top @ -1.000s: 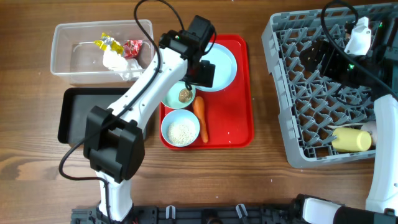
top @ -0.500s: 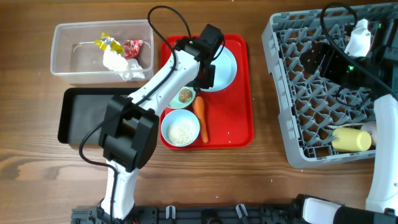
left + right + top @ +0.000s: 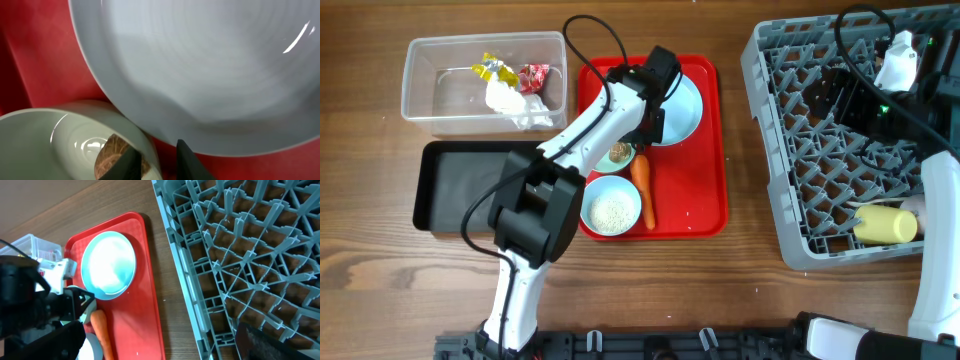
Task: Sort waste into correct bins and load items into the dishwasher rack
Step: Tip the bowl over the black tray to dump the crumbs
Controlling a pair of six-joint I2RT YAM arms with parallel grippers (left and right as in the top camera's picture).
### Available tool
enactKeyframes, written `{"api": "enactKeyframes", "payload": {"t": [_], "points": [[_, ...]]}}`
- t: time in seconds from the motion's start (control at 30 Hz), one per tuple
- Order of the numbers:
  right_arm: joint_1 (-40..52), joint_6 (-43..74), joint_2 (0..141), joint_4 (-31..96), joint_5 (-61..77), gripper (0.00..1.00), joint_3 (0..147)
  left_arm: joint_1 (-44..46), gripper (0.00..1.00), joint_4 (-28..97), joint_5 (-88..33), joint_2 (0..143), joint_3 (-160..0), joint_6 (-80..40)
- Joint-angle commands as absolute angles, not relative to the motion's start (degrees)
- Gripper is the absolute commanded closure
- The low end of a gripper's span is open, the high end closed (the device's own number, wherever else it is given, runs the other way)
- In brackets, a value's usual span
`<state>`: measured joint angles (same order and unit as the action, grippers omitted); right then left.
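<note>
Left gripper (image 3: 157,150) straddles the rim of the light-blue bowl (image 3: 45,142) mid-bench, fingers narrowly apart, not clamped. Right gripper (image 3: 837,95) hangs over the dishwasher rack (image 3: 800,170); it's wide open.

On the red tray (image 3: 705,200), the left gripper (image 3: 647,128) covers, from overhead, the light-blue plate (image 3: 685,100) where it nears the tray's middle, along with part of the rim of the bowl (image 3: 603,163). In the left wrist view, plate and bowl both run out of the picture, and we see the brown lump (image 3: 112,152) only partly, behind a finger (image 3: 127,167). The dishwasher rack (image 3: 800,150), beside the tray, is cut off on its side away from the tray. The right gripper (image 3: 262,339) is a dark blur in its own wrist view, well apart from the tray; its jaws stand wide open.
</note>
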<state>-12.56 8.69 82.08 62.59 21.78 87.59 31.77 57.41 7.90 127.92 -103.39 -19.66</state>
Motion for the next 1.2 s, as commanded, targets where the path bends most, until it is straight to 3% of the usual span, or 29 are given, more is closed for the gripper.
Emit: {"api": "enactKeyframes", "payload": {"t": [0.0, 0.17, 0.43, 0.57, 0.77, 0.9, 1.07, 1.17], "points": [[-12.32, 7.44, 82.41, 62.57, 20.93, 0.01, 88.55, 31.62, 0.82, 57.6, 8.86, 129.99, -102.96, -20.23], [-12.32, 7.46, 82.41, 62.61, 20.93, 0.01, 88.53, 31.59, 0.96, 58.04, 8.88, 129.84, -102.96, -20.21], [-12.32, 7.46, 82.41, 62.54, 20.93, 0.01, 88.55, 29.76, 0.96, 65.08, 8.84, 121.51, -102.98, -20.21], [-12.32, 7.46, 82.41, 62.59, 20.73, 0.01, 88.53, 24.25, 0.96, 73.6, 6.48, 109.12, -102.98, -20.23], [-12.32, 6.74, 82.41, 62.59, 20.27, 0.01, 88.53, 10.55, 0.96, 89.19, -0.54, 103.48, -102.35, -17.65], [-12.32, 5.98, 82.41, 63.22, 17.87, 0.0, 88.53, -1.91, 0.96, 84.47, -17.15, 103.37, -94.65, -5.19], [-12.32, 6.0, 82.41, 64.38, 16.27, 0.01, 88.53, -18.5, 0.96, 80.99, -52.38, 103.37, -83.55, 22.26], [-12.32, 6.15, 82.41, 64.38, 16.36, 0.0, 88.53, -26.46, 0.96, 81.84, -62.7, 103.39, -75.26, 33.15]]}}
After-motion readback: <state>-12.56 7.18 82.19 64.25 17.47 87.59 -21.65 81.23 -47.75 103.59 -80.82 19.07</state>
